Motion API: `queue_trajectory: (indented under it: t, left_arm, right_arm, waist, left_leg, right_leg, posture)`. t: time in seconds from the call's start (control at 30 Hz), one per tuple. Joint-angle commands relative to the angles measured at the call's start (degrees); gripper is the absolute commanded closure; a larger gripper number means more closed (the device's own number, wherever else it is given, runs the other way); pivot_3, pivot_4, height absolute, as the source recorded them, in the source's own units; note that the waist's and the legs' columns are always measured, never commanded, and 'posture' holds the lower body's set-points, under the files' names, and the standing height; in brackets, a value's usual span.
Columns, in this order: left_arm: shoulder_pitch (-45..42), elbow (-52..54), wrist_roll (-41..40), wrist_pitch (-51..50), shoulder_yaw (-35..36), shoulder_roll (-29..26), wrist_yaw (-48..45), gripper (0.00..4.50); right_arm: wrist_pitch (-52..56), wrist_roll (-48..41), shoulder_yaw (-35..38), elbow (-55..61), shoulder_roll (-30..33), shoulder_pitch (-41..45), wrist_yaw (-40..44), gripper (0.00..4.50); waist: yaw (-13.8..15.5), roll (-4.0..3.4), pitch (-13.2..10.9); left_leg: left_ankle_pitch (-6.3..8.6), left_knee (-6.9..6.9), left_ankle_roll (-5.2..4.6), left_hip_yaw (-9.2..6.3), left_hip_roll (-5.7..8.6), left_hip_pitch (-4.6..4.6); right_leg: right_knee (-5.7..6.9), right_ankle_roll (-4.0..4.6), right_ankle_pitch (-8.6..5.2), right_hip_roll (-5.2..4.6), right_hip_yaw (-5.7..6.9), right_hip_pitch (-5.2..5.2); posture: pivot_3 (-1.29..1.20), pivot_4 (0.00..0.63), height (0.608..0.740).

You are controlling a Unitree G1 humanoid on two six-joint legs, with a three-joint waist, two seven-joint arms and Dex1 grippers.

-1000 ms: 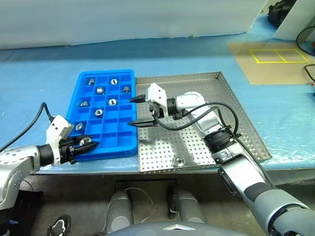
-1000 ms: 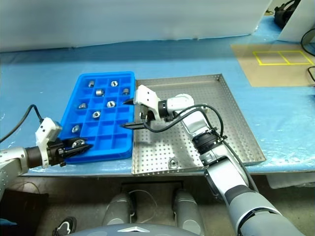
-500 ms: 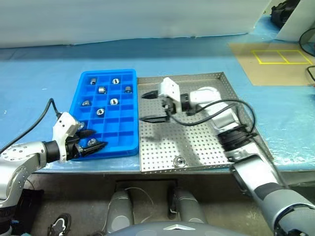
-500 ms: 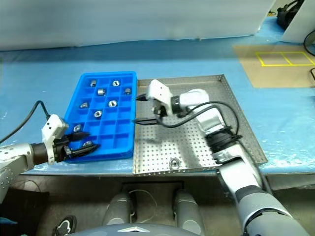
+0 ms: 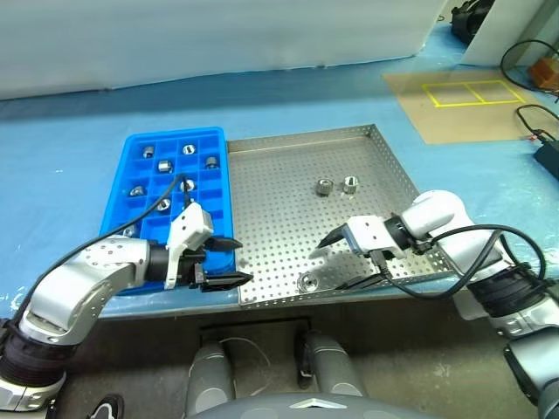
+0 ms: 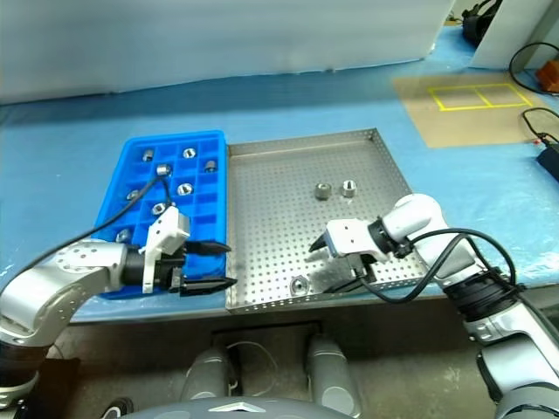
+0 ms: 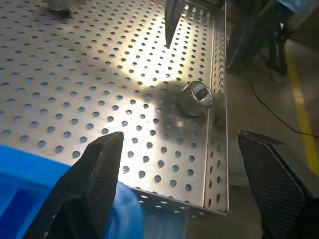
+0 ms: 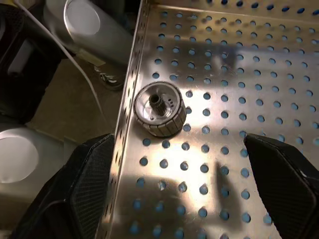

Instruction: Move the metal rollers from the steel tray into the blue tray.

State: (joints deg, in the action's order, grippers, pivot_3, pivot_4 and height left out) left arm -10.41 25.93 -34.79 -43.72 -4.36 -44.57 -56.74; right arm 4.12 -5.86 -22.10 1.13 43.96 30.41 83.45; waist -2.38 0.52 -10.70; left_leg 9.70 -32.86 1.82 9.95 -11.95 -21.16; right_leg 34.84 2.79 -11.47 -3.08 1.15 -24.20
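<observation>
Steel roller (image 5: 307, 281) sits on end by the steel tray's (image 5: 288, 179) near rim, between both wide-open empty grippers, right gripper (image 5: 334, 247) nearer than left gripper (image 5: 229, 262).

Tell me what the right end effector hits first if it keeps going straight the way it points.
Probably the shiny silver metal roller near the perforated steel tray's front rim; the open right end effector points at it, though depth is uncertain.
</observation>
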Motion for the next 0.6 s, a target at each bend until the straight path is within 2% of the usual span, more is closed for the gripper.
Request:
queue_trajectory:
  t: [0.03, 0.23, 0.6]
  left_arm:
    - [-2.0, -1.1, 1.3, 2.2, -1.3, 0.0, -1.5, 0.67]
    - [-1.0, -1.7, 1.5, 2.9, -0.8, -0.9, -2.6, 0.67]
    - [1.1, 0.6, 0.8, 1.2, 0.6, -2.1, -0.9, 0.67]
  right_arm:
    - [-8.3, 5.1, -2.1, -3.1, -2.5, -0.2, -3.5, 0.19]
    - [-11.5, 5.9, -2.4, -5.9, -4.3, 0.6, -3.4, 0.19]
    - [-11.3, 6.2, -4.9, -5.9, -8.0, -0.4, -2.3, 0.19]
  waist:
    - [0.0, 0.09, 0.1]
    - [0.1, 0.09, 0.1]
    - [0.2, 0.08, 0.1]
  left_leg:
    - [0.0, -0.03, 0.0, 0.0, 0.0, -0.02]
    - [0.14, -0.12, -0.21, 0.02, 0.08, -0.24]
    - [0.15, -0.12, -0.22, 0.01, 0.04, -0.19]
  right_leg:
    - [0.0, 0.0, 0.0, 0.0, 0.0, 0.01]
    - [-0.06, 0.4, 0.24, -0.1, 0.01, 0.0]
    - [-0.04, 0.42, 0.24, -0.09, 0.04, 0.04]
  posture:
    - [-0.29, 0.15, 0.74]
    - [-0.28, 0.15, 0.74]
    - [-0.25, 0.15, 0.74]
